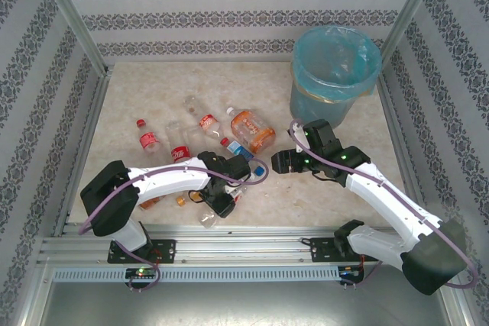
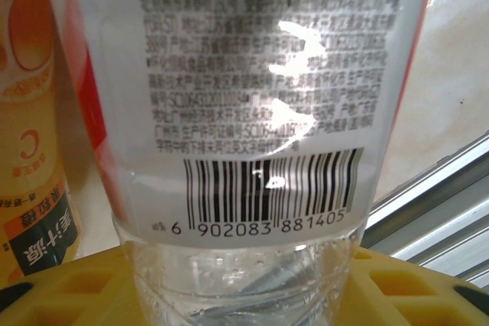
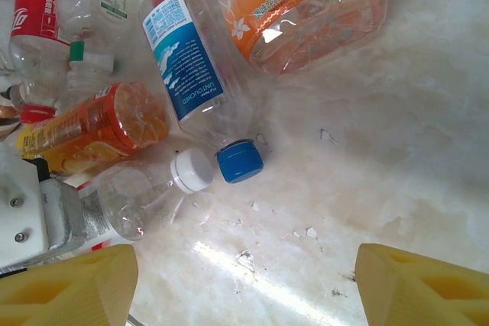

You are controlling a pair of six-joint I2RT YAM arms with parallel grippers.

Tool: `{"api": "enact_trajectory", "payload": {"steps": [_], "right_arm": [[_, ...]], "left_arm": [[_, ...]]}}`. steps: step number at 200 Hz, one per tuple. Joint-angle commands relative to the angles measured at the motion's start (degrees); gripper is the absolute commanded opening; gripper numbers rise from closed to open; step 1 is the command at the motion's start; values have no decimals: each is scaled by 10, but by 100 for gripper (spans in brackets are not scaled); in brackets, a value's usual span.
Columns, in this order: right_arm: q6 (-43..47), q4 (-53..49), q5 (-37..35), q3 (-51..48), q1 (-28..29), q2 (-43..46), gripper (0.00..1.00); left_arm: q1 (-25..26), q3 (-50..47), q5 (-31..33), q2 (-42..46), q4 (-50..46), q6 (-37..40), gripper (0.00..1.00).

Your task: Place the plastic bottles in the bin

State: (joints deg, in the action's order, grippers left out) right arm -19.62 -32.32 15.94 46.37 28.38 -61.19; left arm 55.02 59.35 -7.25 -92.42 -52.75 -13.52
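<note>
While my left arm lies low along the desk's [image 1: 145, 89] near edge, the left end effector [image 1: 222, 201] grips a clear barcoded bottle [image 2: 252, 112] between its yellow fingers [image 2: 69, 292]. The right end effector [image 3: 244, 280], elbow bent inward, hangs wide open and empty beside the other plastic bottles [image 1: 200, 133], with the bin [image 1: 309, 108] far right.

Barcode [image 2: 271, 188] 6 902083 881405 on white label [image 2: 252, 74] of clear bottle [image 2: 244, 284]
</note>
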Motion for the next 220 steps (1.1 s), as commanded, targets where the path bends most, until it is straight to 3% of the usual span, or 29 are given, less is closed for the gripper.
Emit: {"api": "enact_trajectory", "payload": {"steps": [1,53,95,149,180,220], "right_arm": [[-4,0,-8,15,6,9,77],[7,-25,-5,51,4,27,78],[16,-6,41,67,-22,61,78],[-71,90,178,77,-81,82,80],[-112,120,194,73,-82,72,81],[-179,175,198,48,-67,45,73]], "left_arm": [[-4,-13,4,-5,13,10,53],[-4,32,9,28,-50,19,54],[-4,92,-6,75,-81,6,55],[-4,159,-26,107,-39,-38,55],[-4,178,-26,107,-9,-49,56],[-5,190,-30,110,-2,-44,55]]}}
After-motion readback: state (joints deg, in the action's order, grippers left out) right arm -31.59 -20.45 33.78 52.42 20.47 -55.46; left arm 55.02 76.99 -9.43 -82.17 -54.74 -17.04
